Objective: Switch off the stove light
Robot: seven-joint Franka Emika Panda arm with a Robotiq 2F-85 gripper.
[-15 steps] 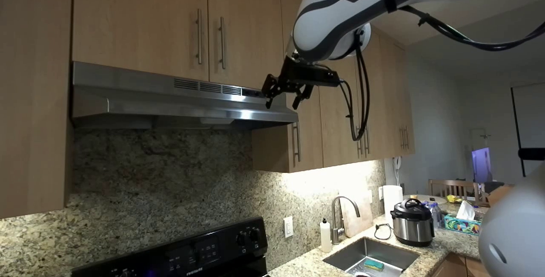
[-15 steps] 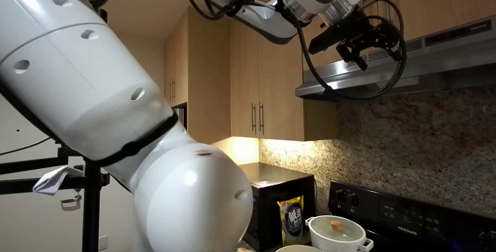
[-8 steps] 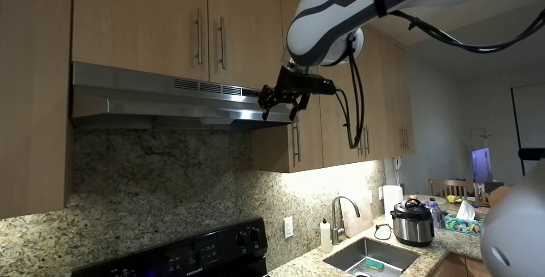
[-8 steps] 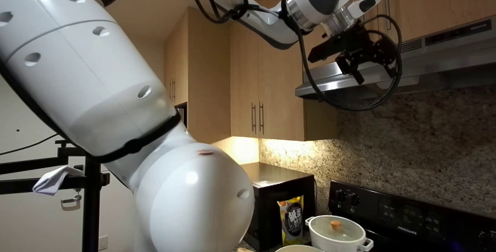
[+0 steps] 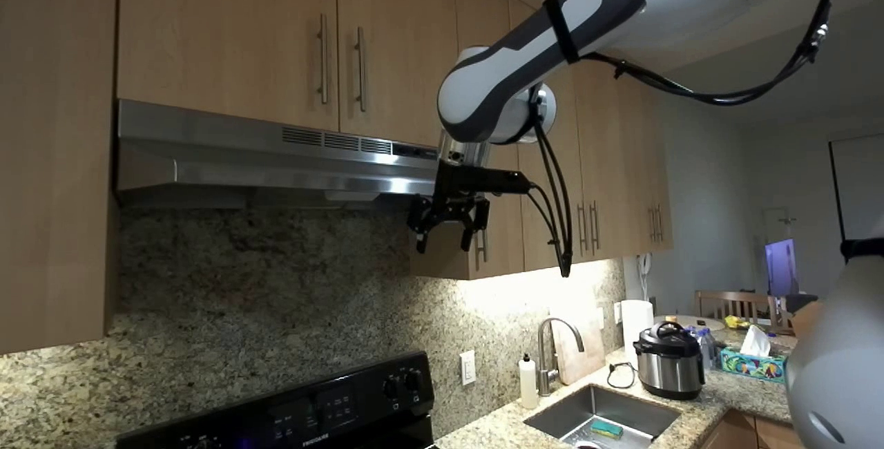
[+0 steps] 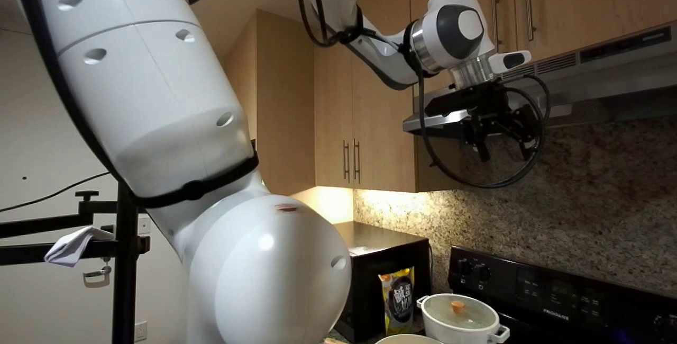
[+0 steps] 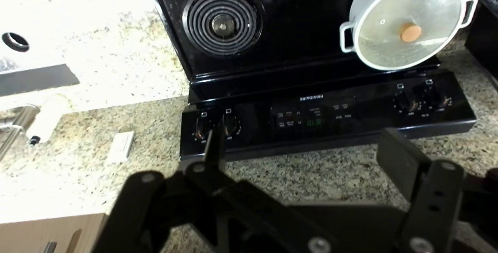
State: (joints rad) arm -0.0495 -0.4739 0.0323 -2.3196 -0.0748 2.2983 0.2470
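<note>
Two fingers [image 5: 467, 237], spread and empty, descend to mid-frame in an exterior view; the stove light [image 5: 351, 196] appears unlit.

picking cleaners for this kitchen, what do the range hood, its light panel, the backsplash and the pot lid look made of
Range hood: likely stainless steel, satin; grey with soft bright highlights.
Light panel: pale, perhaps plastic or glass; too small to tell, finish included.
Backsplash: probably granite, gloss unclear; mottled tan and dark speckles.
Pot lid: likely glossy glass; looks see-through, with pale reflections.
</note>
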